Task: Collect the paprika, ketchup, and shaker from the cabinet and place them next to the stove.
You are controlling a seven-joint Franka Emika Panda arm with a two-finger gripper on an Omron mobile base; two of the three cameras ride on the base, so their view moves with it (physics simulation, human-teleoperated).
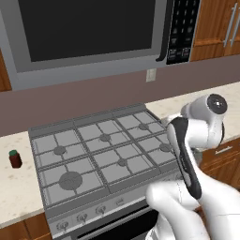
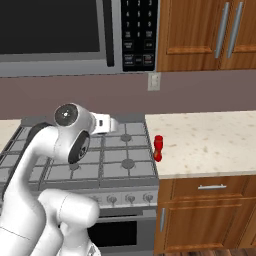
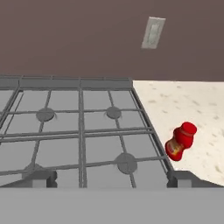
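The grey gas stove (image 1: 101,150) (image 2: 120,150) (image 3: 78,127) lies in front of me with bare grey grates. The paprika (image 1: 15,159), a dark-red jar with a green lid, stands on the counter just left of the stove. The bright red ketchup (image 2: 158,148) (image 3: 180,142) stands on the counter right beside the stove's right edge. My gripper (image 3: 111,179) hovers over the stove's front right part, open wide with nothing between its fingertips (image 3: 41,178); the ketchup is ahead and to its right. The shaker and the cabinet are out of view.
A microwave (image 1: 89,33) hangs low over the stove. A speckled counter (image 2: 210,140) runs to the right, with a wall outlet (image 2: 154,81) above it and wooden cabinets with metal handles (image 2: 200,30) overhead. My arm (image 1: 197,154) rises beside the stove's front right corner.
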